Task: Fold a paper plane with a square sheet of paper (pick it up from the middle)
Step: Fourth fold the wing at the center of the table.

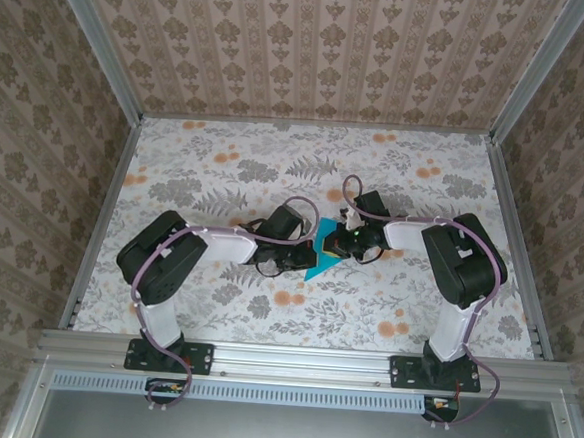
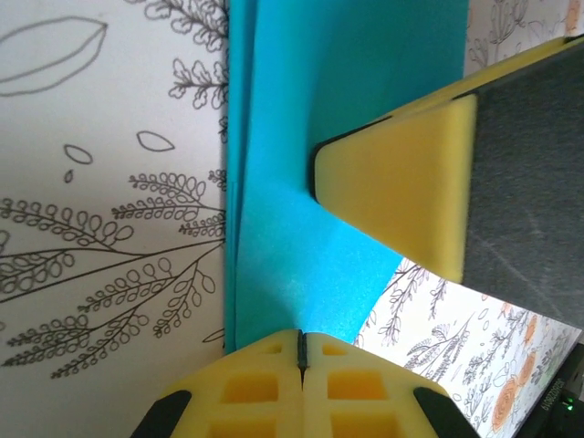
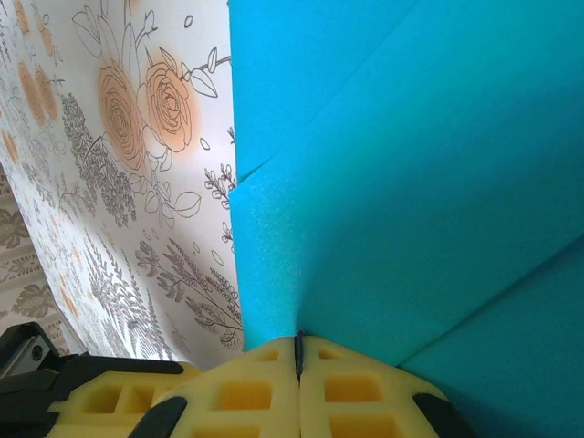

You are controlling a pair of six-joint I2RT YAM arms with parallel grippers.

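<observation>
Square sheet of paper: teal-blue, partly folded, lying about mid-tabletop between the two arms. Its left edge shows several stacked layers in the left wrist view, and flap edges cross it diagonally in the right wrist view. Left end effector: closed, yellow pads meeting with no gap, tips at the sheet's near edge; right end effector: likewise closed, tips on the paper (one yellow finger rests on the sheet, seen from the left wrist). Open room: bare floral tabletop on every side, the sheet well apart from the metal side rails.
</observation>
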